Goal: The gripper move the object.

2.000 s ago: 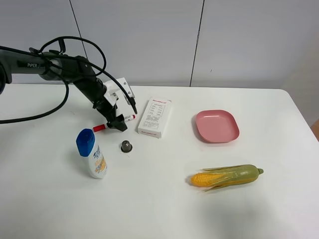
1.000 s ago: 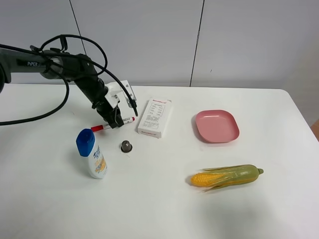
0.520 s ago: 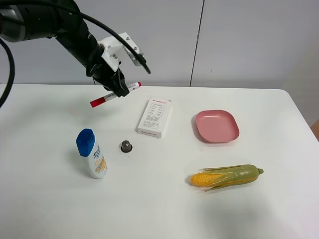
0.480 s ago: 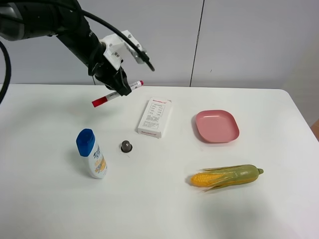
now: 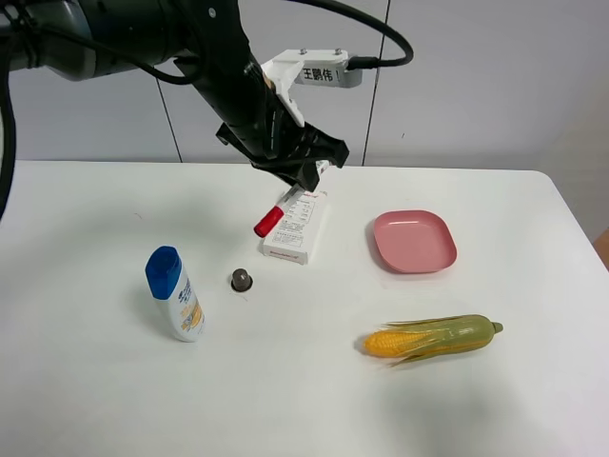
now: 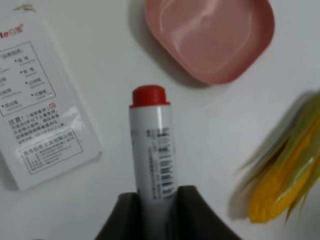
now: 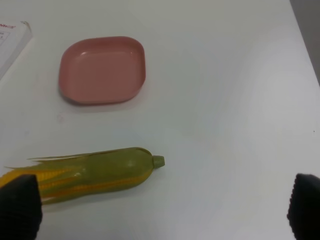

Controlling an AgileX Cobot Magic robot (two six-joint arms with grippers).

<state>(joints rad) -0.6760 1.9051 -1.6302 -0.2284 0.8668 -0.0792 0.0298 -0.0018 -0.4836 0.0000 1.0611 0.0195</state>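
Note:
My left gripper (image 5: 303,168) is shut on the white marker pen (image 5: 285,202) and holds it in the air, tilted, with its red cap (image 5: 268,221) low over the near left part of the white printed box (image 5: 297,228). In the left wrist view the marker (image 6: 152,150) sticks out from between the black fingers (image 6: 122,220), its red end (image 6: 148,96) pointing between the box (image 6: 40,100) and the pink plate (image 6: 210,35). My right gripper (image 7: 162,207) is open, with only its black fingertips (image 7: 20,205) showing; the exterior high view does not show it.
On the white table lie a pink plate (image 5: 414,240), a corn cob (image 5: 433,336), a blue-capped lotion bottle (image 5: 175,293) and a small dark cap (image 5: 242,279). The right wrist view shows the plate (image 7: 102,69) and the corn (image 7: 90,172).
My left gripper has lifted the marker off the table left of the box and carried it up and to the right, over the box. The marker's red cap now points down.

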